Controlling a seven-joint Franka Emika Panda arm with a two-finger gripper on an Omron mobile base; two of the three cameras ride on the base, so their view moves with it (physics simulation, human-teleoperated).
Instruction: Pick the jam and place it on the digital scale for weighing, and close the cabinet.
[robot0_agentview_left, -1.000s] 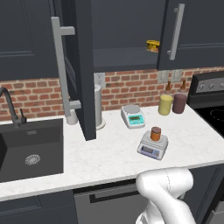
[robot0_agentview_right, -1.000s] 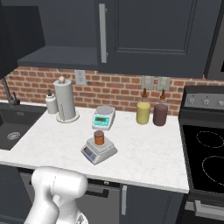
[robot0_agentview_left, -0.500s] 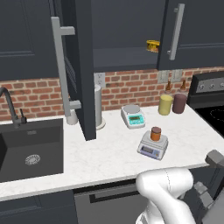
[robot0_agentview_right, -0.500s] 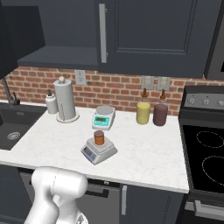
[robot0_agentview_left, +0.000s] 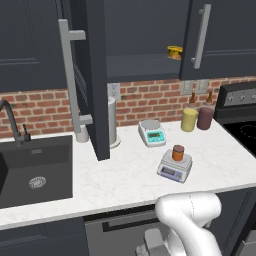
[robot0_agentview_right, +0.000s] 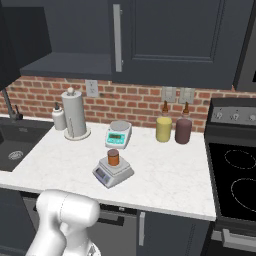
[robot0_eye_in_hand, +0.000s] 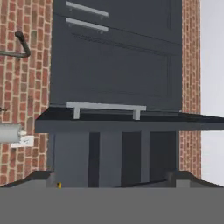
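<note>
Presently the jam (robot0_agentview_left: 178, 152) stands upright on the platform of the digital scale (robot0_agentview_left: 174, 167), on the counter (robot0_agentview_left: 125, 180) at about 12 o'clock from the arm's shoulder in the left base view; the placing step is judged complete. The cabinet (robot0_agentview_left: 150, 35) is not closed: its left door (robot0_agentview_left: 95, 80) stands swung out, edge-on to the left base camera, at about 11 o'clock, its long silver handle (robot0_agentview_left: 70, 82) running vertically. In the hand view the same door (robot0_eye_in_hand: 113, 120) appears rolled, its handle (robot0_eye_in_hand: 106, 108) lying across the picture from 9 to 3 o'clock, ahead of the gripper (robot0_eye_in_hand: 113, 178). The fingertips (robot0_eye_in_hand: 180, 178) stand far apart and hold nothing. Judgement: the closing push must meet the door's outer face, which faces the sink (robot0_agentview_left: 35, 170).
</note>
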